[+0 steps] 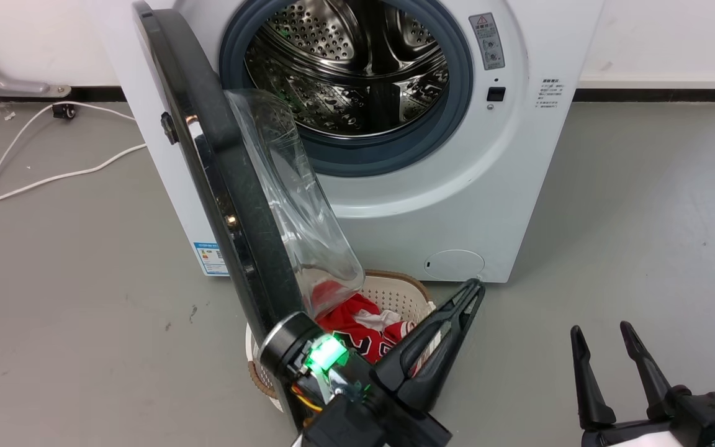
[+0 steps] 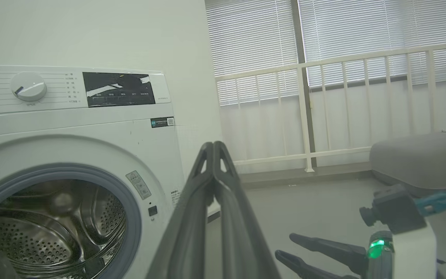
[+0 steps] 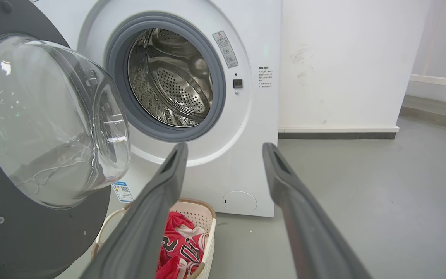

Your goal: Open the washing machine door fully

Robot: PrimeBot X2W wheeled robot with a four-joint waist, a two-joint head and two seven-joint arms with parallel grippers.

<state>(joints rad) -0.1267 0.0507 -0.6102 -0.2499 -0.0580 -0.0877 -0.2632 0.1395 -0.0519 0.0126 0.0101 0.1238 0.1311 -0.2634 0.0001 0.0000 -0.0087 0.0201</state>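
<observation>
While the washing machine door (image 1: 233,205) stands swung outward, the left gripper (image 1: 474,292) points toward one o'clock, closed and apparently empty, and the right gripper (image 1: 601,332) at five o'clock gapes empty.

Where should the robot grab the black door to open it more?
Probably the thin black rim of the washing machine door, at its free edge nearest the robot. It stands edge-on, so the open right end effector, coming straight from the front, could straddle it. The glass bowl bulges too round to pinch.
</observation>
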